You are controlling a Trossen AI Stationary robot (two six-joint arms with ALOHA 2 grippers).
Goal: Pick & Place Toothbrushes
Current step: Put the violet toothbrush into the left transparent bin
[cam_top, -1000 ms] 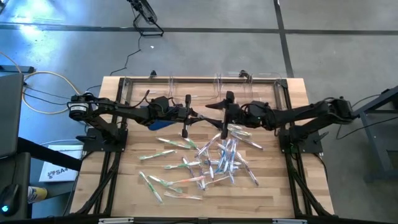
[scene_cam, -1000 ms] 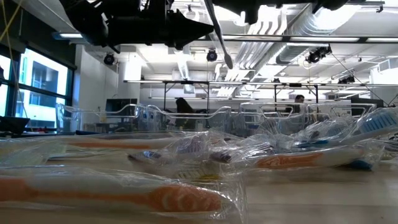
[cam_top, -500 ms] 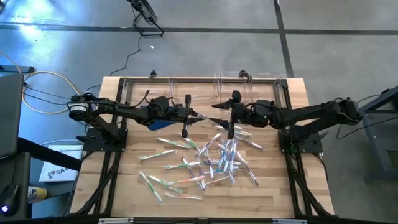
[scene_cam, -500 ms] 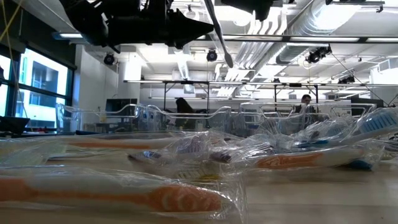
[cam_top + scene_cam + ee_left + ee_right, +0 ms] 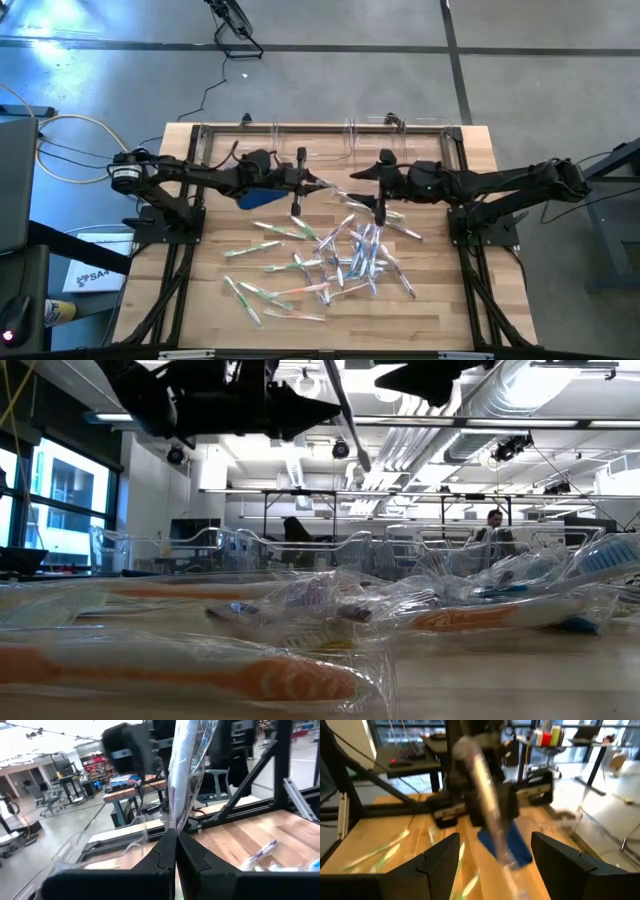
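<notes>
A wrapped toothbrush (image 5: 350,425) hangs high above the table, and my left gripper (image 5: 322,184) is shut on it. It also shows in the left wrist view, as the toothbrush (image 5: 184,775) rising from the fingers. My right gripper (image 5: 352,174) stands open just to its right, facing it and touching nothing. In the right wrist view the toothbrush (image 5: 482,795) stands in front of the open fingers (image 5: 440,857). Many other toothbrushes (image 5: 350,255) lie in a loose pile on the wooden table (image 5: 440,300). My left gripper pinches the wrapped toothbrush between its two shut fingers, at a place partway along the handle (image 5: 176,822). The fingers come in level from the table's left and lie across it. The toothbrush is lifted clear and tilted, one end (image 5: 366,460) pointing down.
Clear plastic bins (image 5: 350,135) stand along the table's far edge. A blue cloth (image 5: 252,197) lies under the left arm. A few toothbrushes (image 5: 250,295) lie scattered toward the near left. A person (image 5: 493,520) is in the room beyond.
My right gripper has drawn back toward the table's right edge, away from the held toothbrush, and tipped up nearer to level, staying open. My left gripper has kept the toothbrush clear of the table.
</notes>
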